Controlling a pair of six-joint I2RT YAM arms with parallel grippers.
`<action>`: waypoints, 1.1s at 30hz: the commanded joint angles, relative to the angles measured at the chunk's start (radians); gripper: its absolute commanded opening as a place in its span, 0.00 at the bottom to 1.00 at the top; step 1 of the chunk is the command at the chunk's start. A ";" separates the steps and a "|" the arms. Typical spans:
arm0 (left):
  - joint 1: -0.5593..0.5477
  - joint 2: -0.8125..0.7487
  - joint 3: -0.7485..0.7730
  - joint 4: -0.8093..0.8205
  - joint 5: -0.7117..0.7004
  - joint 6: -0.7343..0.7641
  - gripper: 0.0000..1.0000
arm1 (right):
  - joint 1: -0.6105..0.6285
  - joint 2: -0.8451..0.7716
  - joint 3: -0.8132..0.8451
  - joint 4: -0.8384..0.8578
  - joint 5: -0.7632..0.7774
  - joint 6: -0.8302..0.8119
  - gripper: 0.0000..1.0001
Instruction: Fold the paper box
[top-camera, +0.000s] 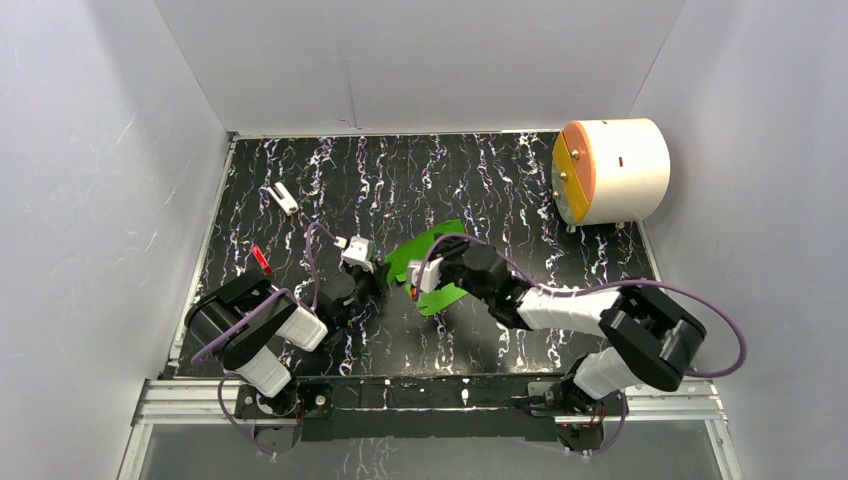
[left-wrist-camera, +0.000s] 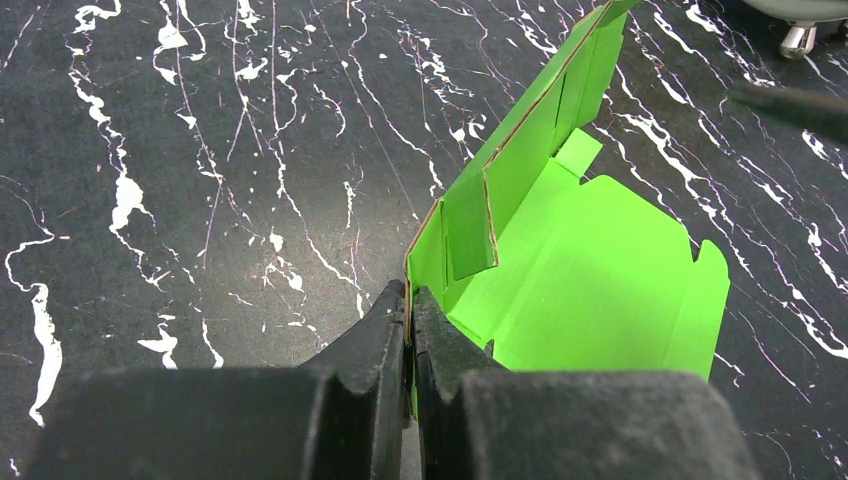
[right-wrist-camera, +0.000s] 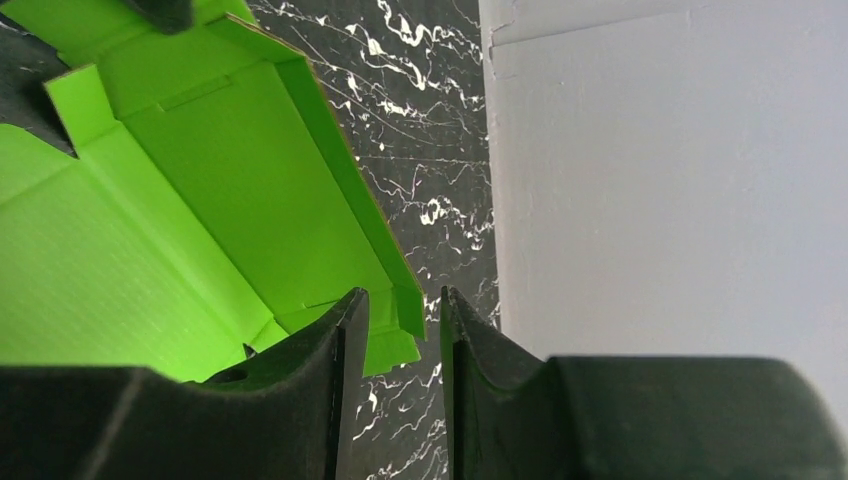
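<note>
Gaping paper box (left-wrist-camera: 600, 280); half raised

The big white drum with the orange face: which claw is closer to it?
The right. The right gripper is at the side of the paper box facing the drum, which stands at the far right corner. The left gripper pinches the opposite edge, farther away.
</note>
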 joint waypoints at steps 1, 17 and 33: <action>0.001 -0.028 -0.006 0.011 0.003 0.048 0.00 | -0.110 -0.067 0.088 -0.259 -0.256 0.100 0.41; 0.000 -0.051 -0.009 0.010 0.016 0.077 0.00 | -0.310 0.137 0.559 -0.864 -0.601 -0.078 0.47; 0.000 -0.062 -0.012 0.009 0.025 0.092 0.00 | -0.311 0.285 0.670 -0.942 -0.590 -0.152 0.43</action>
